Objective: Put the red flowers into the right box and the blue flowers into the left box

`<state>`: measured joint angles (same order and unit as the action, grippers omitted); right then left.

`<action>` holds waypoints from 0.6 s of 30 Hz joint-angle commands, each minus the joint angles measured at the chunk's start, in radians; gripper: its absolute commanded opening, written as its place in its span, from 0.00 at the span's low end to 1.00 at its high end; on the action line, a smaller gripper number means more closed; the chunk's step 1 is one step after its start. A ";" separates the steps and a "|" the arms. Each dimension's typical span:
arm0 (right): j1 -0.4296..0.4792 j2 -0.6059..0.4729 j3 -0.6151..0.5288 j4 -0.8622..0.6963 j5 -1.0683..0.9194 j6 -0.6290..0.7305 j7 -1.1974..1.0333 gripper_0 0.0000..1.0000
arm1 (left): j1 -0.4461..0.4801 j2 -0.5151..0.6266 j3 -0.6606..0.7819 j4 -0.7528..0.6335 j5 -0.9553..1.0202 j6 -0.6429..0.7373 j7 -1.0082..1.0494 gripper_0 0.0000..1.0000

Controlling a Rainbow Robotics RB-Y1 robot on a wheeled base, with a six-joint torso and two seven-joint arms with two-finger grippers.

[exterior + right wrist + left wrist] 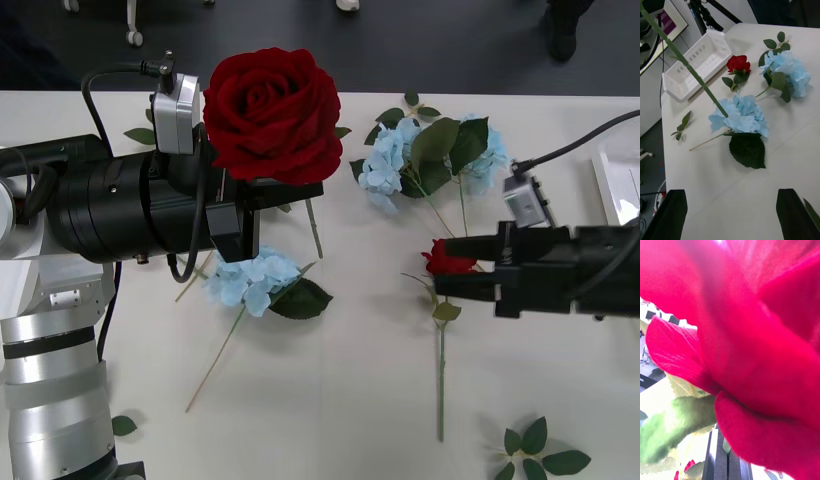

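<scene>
Left jaws: clenched on the stem of a red rose [272, 115], held up high over the table [330, 400]; the left gripper [252, 215] sits just beside the nearest blue hydrangea [255, 280].
Right jaws: parted wide, grasping nothing; the right gripper [448, 268] hovers at a second rose [447, 259] lying flat, well away from that hydrangea on its right-arm side.
Front view, other flowers: a cluster of blue heads [400, 150] lies beyond the hydrangea, with a loose leaf sprig [540, 455] far off toward the right arm's side.
Right wrist view: black fingertips [672, 213] apart above bare table; the hydrangea [741, 116] lies ahead, the lifted rose's green stem [685, 63] crossing over it. Past the hydrangea lie a third rose [738, 63] and the left box [696, 63], a white slotted tray.
Left wrist view: red petals [752, 333] pressed close to the lens, closed black fingers [720, 459] gripping below them.
Step in hand: I'd say the left arm is carrying a red flower while the right comes to take it.
Next move: the held rose belongs in the right box [620, 185], at the table's edge far from the hydrangea, so it needs a handover; the right jaws need to move to the held rose and close on its stem.
</scene>
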<state>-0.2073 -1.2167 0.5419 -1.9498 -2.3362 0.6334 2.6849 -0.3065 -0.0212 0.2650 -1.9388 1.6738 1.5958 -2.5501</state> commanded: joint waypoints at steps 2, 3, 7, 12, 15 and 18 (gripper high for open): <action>-0.066 0.095 0.104 -0.043 0.002 -0.110 0.020 0.70 | -0.014 0.004 -0.009 -0.012 0.003 0.004 -0.035 0.00; -0.075 0.115 0.119 -0.043 0.002 -0.135 0.020 0.70 | -0.014 0.004 -0.009 -0.012 0.003 0.004 -0.035 0.00; -0.086 0.164 0.130 -0.044 0.002 -0.179 0.020 0.70 | -0.014 0.004 -0.009 -0.012 0.003 0.004 -0.035 0.00; -0.092 0.183 0.128 -0.057 0.002 -0.233 0.020 0.70 | -0.014 0.004 -0.009 -0.012 0.003 0.004 -0.035 0.00; -0.096 0.183 0.128 -0.064 0.002 -0.255 0.020 0.70 | -0.014 0.004 -0.009 -0.012 0.003 0.004 -0.035 0.00; -0.119 0.198 0.128 -0.070 0.002 -0.268 0.020 0.70 | -0.014 0.004 -0.009 -0.012 0.003 0.004 -0.035 0.00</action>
<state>-0.2863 -1.0198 0.6772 -1.9824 -2.3362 0.3701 2.6849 -0.3065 -0.0211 0.2650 -1.9384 1.6738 1.5958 -2.5501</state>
